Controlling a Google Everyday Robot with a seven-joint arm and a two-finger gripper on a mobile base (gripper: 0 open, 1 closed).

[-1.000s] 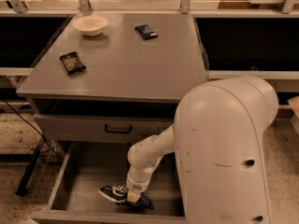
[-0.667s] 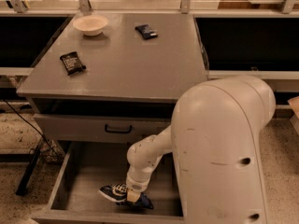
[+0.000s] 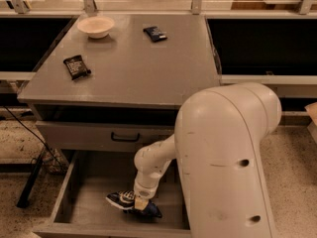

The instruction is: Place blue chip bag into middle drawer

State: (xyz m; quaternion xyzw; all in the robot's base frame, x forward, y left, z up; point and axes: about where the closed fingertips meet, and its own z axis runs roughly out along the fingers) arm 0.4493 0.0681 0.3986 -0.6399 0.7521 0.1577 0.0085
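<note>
Over on the left of the bench (image 3: 129, 68), a small flat black packet (image 3: 77, 66) lies near the front-left corner, and behind it a pale bowl (image 3: 96, 26) sits towards the back edge. Moving across, a small dark blue packet (image 3: 155, 33) lies at the back, well apart from both. Below the benchtop comes a gray drawer front (image 3: 84, 135) with its little black handle (image 3: 125, 138), and under that the middle drawer (image 3: 89, 197) stands pulled out, gray floor showing. Down on that floor, near the front wall, lies the blue chip bag (image 3: 124, 201), white patches catching the light. The white arm (image 3: 153, 165) reaches down into the drawer, and the pincer (image 3: 140, 204) sits right at the bag, touching it; whether it grips or has let go, I cannot tell. Filling the right foreground is the robot's big white housing (image 3: 225, 157).
</note>
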